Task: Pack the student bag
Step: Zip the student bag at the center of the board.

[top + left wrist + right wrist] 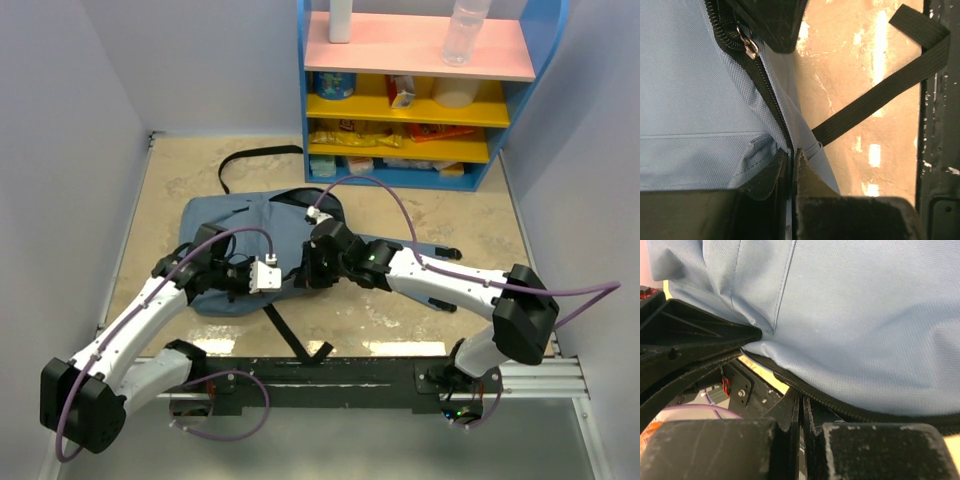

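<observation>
Top view: the student bag [250, 225] lay flat at mid-desk [180, 180], grey-blue, with the blue shelf unit [310, 100] at its 1 o'clock. One black webbing strap [290, 335] trailed off the bag toward 6 o'clock; another looped out at 11 o'clock.

Both arms met at the bag's 5 o'clock edge. The left end effector [280, 280] came in from 8 o'clock and the right end effector [303, 275] from 3 o'clock, just beside each other.

Left wrist view: end effector [791, 160] clenched, fingers pressed together on the bag's edge where the black zipper [760, 85] ran into them. The metal zipper pull [747, 45] sat farther up the track.

Right wrist view: end effector [801, 407] clenched likewise, pinching the dark zipper edge. The bag's fabric [855, 325] was raised above it, filling the frame from 10 to 3 o'clock.
</observation>
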Controlling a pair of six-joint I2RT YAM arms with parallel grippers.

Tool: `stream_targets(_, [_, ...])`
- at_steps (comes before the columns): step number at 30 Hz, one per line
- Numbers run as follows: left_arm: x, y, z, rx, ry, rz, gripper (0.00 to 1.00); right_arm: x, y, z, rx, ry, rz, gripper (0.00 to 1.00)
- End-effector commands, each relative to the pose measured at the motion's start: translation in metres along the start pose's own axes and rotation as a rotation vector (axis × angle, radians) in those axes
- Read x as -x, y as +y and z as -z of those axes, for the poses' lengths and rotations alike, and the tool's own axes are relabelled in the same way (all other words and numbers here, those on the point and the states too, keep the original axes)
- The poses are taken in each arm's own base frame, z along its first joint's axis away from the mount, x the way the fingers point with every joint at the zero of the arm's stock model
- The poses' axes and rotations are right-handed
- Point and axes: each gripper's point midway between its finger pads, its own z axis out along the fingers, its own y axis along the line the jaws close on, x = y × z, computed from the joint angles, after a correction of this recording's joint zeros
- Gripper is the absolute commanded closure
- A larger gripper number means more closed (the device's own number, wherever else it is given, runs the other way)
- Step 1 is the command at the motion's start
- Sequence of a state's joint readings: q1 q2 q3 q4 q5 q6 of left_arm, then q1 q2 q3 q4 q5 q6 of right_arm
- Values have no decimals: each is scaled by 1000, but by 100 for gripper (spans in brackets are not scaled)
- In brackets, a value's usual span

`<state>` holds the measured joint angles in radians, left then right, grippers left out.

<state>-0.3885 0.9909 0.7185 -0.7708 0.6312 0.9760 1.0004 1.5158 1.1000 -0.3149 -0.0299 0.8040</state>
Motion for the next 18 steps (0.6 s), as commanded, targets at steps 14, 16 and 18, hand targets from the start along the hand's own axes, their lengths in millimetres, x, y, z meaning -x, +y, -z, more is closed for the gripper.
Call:
stream_targets(14, [-122,-36,65,57,539,-8,100,49,-23,35,19,-86,11,100])
stream_targets(16, [-128,-37,75,59,572,-10,100,42,-30,32,-1,-57,16,100])
stream_targets(18, [-137,-36,85,74,617,0,100,40,-39,31,-30,-59,33,100])
